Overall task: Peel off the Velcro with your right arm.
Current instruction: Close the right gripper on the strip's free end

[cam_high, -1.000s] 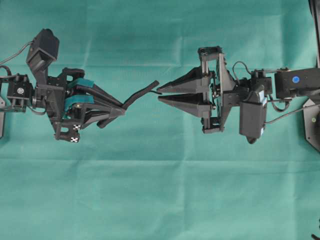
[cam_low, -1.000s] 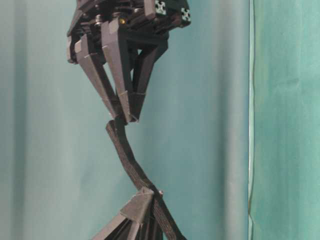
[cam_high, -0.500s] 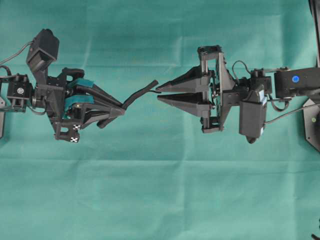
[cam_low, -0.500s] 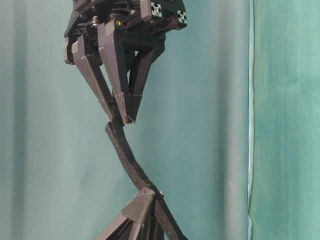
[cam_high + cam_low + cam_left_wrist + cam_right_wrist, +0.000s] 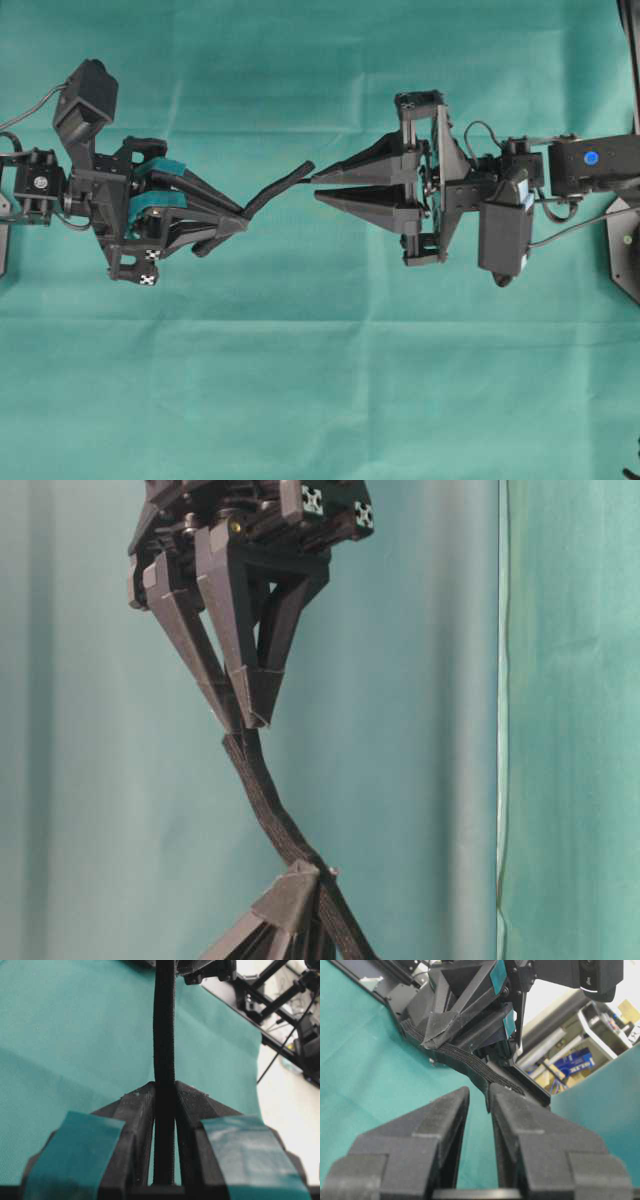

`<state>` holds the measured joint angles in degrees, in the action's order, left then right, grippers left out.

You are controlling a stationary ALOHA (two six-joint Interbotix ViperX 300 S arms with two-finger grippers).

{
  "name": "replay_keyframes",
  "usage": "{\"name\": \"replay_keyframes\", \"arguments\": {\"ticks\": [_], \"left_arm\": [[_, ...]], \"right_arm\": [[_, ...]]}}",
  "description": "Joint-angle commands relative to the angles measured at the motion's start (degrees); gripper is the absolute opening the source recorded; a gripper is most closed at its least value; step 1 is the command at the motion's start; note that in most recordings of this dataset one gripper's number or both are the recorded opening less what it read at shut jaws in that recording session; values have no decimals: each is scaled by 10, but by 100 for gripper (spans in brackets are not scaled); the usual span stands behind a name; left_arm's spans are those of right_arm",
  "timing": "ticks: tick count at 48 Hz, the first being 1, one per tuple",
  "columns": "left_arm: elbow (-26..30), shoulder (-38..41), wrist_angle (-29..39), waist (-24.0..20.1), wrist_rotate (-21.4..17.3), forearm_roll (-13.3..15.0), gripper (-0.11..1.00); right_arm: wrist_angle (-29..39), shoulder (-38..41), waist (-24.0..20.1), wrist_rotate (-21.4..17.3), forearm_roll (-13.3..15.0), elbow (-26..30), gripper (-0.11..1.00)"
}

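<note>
1. Looking down the right arm first: the right tool (image 5: 479,1091), two plain black wedge fingers, is all but closed, with only a slim slot between the pads.
2. Right at those fingertips sits the near end of the thin black Velcro strip (image 5: 470,1062), only lying against one tip of the right tool.
3. From above, the Velcro strip spans the gap between the two arms, well clear of the cloth, rising slightly toward the right tool.
4. At table level it runs as a gently curved band from one set of tips to the other.
5. On to the far end: the left tool (image 5: 243,218), black with teal tape on its fingers (image 5: 75,1150), is clamped tight on the strip; its wrist camera shows the strip squeezed between the pads and running straight out ahead.
6. A small checkered tag (image 5: 150,279) shows on the left tool's body.
7. Under everything, a green cloth (image 5: 320,380) covers the counter.
8. Farthest back, past the cloth's edge, a blue box (image 5: 575,1062) sits among blurred shelving.
</note>
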<state>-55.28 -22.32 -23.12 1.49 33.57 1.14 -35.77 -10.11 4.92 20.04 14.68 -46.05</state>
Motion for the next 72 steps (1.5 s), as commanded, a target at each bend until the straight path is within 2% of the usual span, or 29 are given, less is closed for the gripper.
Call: {"name": "replay_keyframes", "arguments": {"ticks": [1, 33, 45, 72], "left_arm": [[9, -4, -5, -2, -1, 1, 10], [10, -4, -7, -3, -1, 1, 10], [10, -4, -11, 2, -1, 1, 10], [11, -4, -11, 2, -1, 1, 10]], "right_arm": [[-3, -4, 0, -2, -2, 12, -4], [-5, 5, 9, -2, -2, 15, -4], [-5, 5, 12, -2, -1, 15, -9], [-3, 6, 12, -2, -2, 12, -9]]}}
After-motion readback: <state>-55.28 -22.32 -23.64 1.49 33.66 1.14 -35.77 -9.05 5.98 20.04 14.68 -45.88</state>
